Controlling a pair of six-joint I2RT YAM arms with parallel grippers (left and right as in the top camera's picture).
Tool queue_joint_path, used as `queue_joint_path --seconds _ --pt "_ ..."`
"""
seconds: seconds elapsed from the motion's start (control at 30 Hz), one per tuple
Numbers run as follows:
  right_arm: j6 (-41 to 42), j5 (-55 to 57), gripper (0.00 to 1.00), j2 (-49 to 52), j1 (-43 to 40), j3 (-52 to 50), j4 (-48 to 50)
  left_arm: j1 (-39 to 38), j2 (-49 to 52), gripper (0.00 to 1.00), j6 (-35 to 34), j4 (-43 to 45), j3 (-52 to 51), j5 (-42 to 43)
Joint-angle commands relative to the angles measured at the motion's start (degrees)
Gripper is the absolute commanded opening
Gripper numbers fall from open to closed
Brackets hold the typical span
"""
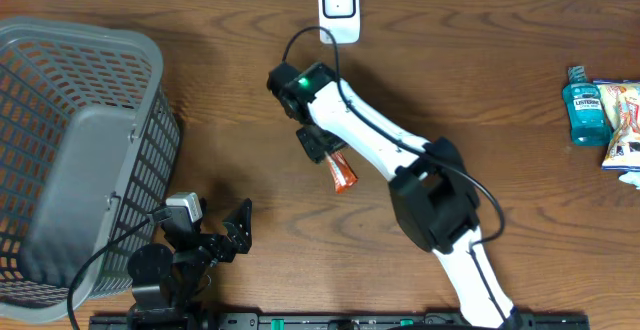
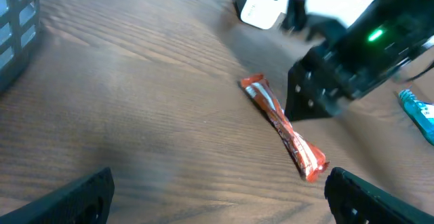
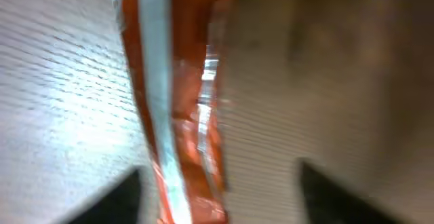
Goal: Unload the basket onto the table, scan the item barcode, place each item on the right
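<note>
The item is a long orange snack packet (image 1: 342, 173) lying on the wooden table near the middle; the left wrist view shows the packet (image 2: 281, 125) flat on the wood. My right gripper (image 1: 318, 145) hovers over its far end, jaws open. In the blurred right wrist view the packet (image 3: 180, 115) runs between the spread fingers of that gripper (image 3: 217, 203), nearer the left one. The white scanner (image 1: 339, 8) stands at the table's back edge, beyond the right arm, and the scanner (image 2: 261, 3) shows at the top of the left wrist view. My left gripper (image 1: 238, 232) sits open and empty near the front edge.
A grey plastic basket (image 1: 80, 150) fills the left side, next to the left arm. A blue mouthwash bottle (image 1: 585, 107) and snack bags (image 1: 622, 120) lie at the far right edge. The right arm's white body crosses the table from front right to centre.
</note>
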Motion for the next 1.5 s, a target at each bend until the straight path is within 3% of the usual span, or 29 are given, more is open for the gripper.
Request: queue_joint_path --seconds 0.0,0.03,0.07,0.27,0.43,0.67,0.97,1.33,1.43,1.47 --pt "-2.16 3.76 0.98 -5.25 0.22 0.0 0.72 0.28 -0.09 0.99 0.52 -1.18 -0.81 0.7" --pt "-2.16 3.78 0.83 -5.6 0.42 0.0 1.14 0.28 -0.09 0.99 0.52 -1.18 -0.81 0.7" --pt "-2.12 3.69 0.76 -5.64 0.57 0.0 1.68 0.28 -0.09 0.99 0.52 -1.18 -0.81 0.7" --pt "-1.62 -5.73 0.65 -5.42 0.63 -0.17 2.95 0.28 -0.09 0.99 0.52 -1.18 -0.81 0.7" --pt "-2.51 -14.08 0.72 -5.25 -2.43 -0.26 3.08 0.28 -0.09 0.99 0.52 -1.18 -0.81 0.7" --pt "-12.87 -30.86 0.72 -5.22 -9.6 -5.33 8.15 0.28 -0.09 0.99 0.52 -1.18 -0.81 0.7" --pt "-12.9 -30.77 0.67 -5.2 -12.13 -16.0 17.99 0.28 -0.09 0.99 0.52 -1.18 -0.81 0.7" --pt "-12.85 -30.56 0.6 -1.7 -11.58 -18.16 24.37 0.28 -0.09 0.99 0.52 -1.18 -0.81 0.7" --pt "-12.87 -30.08 0.54 1.53 -10.69 -18.16 23.3 0.28 -0.09 0.99 0.52 -1.18 -0.81 0.7" --pt "-12.74 -28.76 0.48 2.71 -10.34 -18.16 22.51 0.28 -0.09 0.99 0.52 -1.18 -0.81 0.7"
